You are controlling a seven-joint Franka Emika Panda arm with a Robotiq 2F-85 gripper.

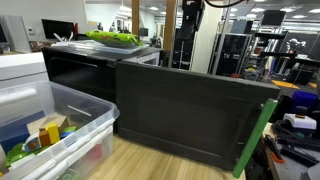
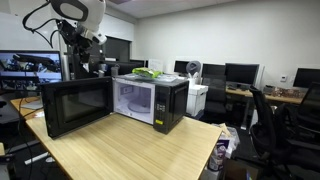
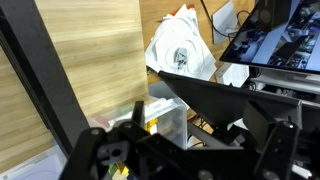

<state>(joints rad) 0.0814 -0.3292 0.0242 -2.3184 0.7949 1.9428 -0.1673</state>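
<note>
**Table** [image 2: 110,150]: light wood-grain top, flat and rectangular, with a matte finish. It carries the microwave.

**Microwave** [image 2: 170,105]: a black, box-shaped casing with smooth, slightly glossy sides. It stands upright near the far end of the table. The cavity is open to view, pale and lit inside. A small yellow label sits low on the front beside the opening.

**Door** [image 2: 75,105]: a wide rectangular panel with a black frame and a dark window. It is swung fully out on its hinge and stands upright over the table. In both exterior views it hides much of what lies behind it. One exterior view shows a green band along its free edge. In the wrist view its top edge crosses as a thin black diagonal bar.

**Bin** [image 1: 70,120]: clear plastic with rounded corners and thin walls. It sits on the table and holds small coloured items that cannot be told apart.

**Bag** [image 3: 182,55]: white, soft and crumpled, with a round printed mark. It lies on the table near a monitor [image 3: 280,35].

**Green object** [image 2: 143,73]: flat and leaf-like, resting on the microwave's top.

**Gripper** [image 3: 185,155]: black metal and angular. It is high above the table beside the door, with its fingers spread wide and nothing held between them.
</note>
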